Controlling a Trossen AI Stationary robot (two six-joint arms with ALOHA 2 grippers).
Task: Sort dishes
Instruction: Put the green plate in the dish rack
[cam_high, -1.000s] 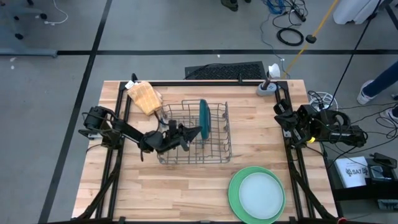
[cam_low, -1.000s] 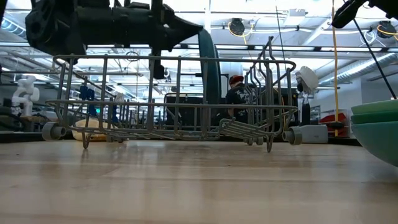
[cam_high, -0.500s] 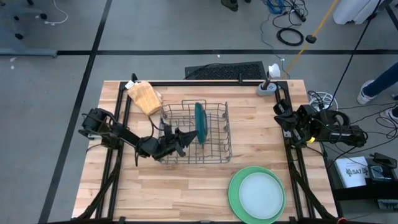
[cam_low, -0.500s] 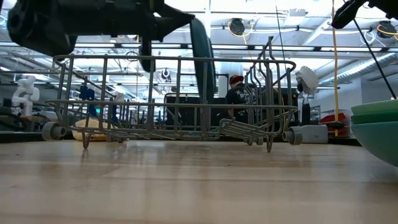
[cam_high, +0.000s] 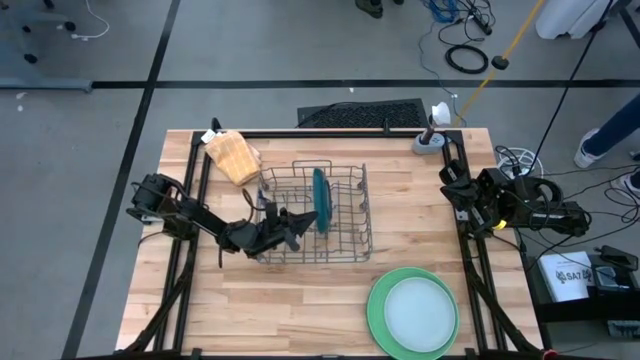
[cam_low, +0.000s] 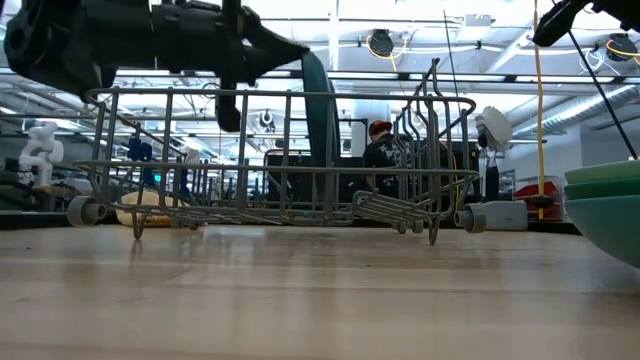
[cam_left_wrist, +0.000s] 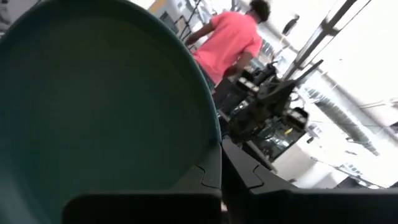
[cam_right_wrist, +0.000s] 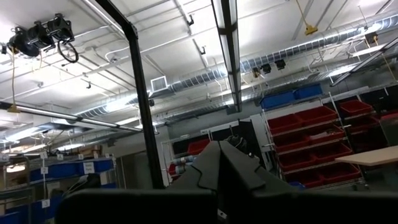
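One teal plate (cam_high: 320, 198) stands on edge in the rack (cam_high: 352, 240), its rim pinched by the left gripper (cam_high: 298, 220). Rigid, smooth, likely breakable: grip the rim. Near right, stacked plates (cam_high: 412, 311); right gripper (cam_high: 462, 196) waits closed.

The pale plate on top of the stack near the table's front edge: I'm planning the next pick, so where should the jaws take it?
Judging by its pose, grip the pale plate at its rim. It lies flat inside the light green plate, so only its raised edge offers a hold. Come from above, at the side facing the wire rack, which looks unobstructed.
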